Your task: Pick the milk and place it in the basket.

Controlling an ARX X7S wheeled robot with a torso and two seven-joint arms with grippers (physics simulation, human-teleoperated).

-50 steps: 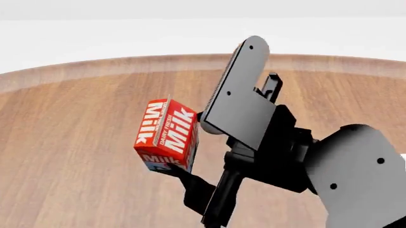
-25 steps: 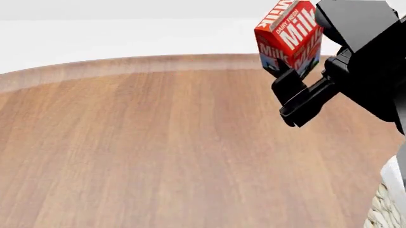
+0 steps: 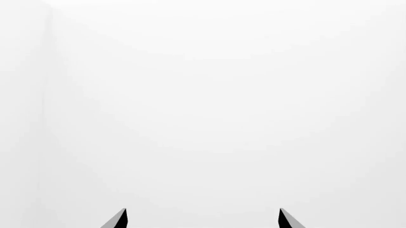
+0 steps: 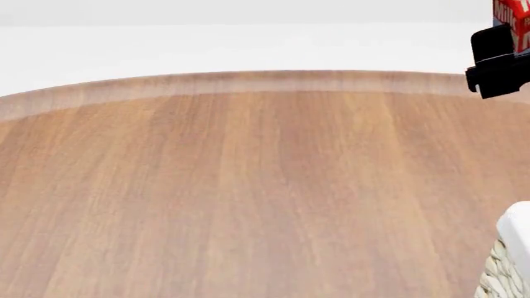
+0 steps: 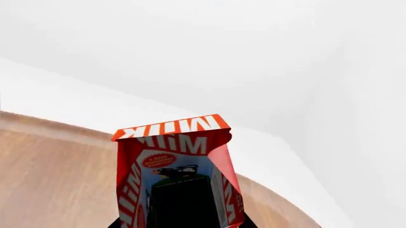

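Nearest in head view: basket [image 4: 507, 261], only its corner showing at the lower right edge, white liner over cream weave. It sits on the round wooden table [image 4: 232, 186].

Right gripper [image 4: 507, 53] is raised at the upper right edge of head view, mostly cut off, above the table's far rim. It's clamped on the milk [image 5: 174, 175]; in head view only a red sliver of the carton [image 4: 515, 15] shows.

Right wrist view: the carton's long axis runs along the gripper's line, base toward the camera, red gable top pointing away toward the white wall; lettering reads inverted. A dark patch [image 5: 180, 204] lies across the cow-picture face.

Left gripper [image 3: 201, 221]: only two dark tips visible, set well apart, nothing between them, facing blank white.
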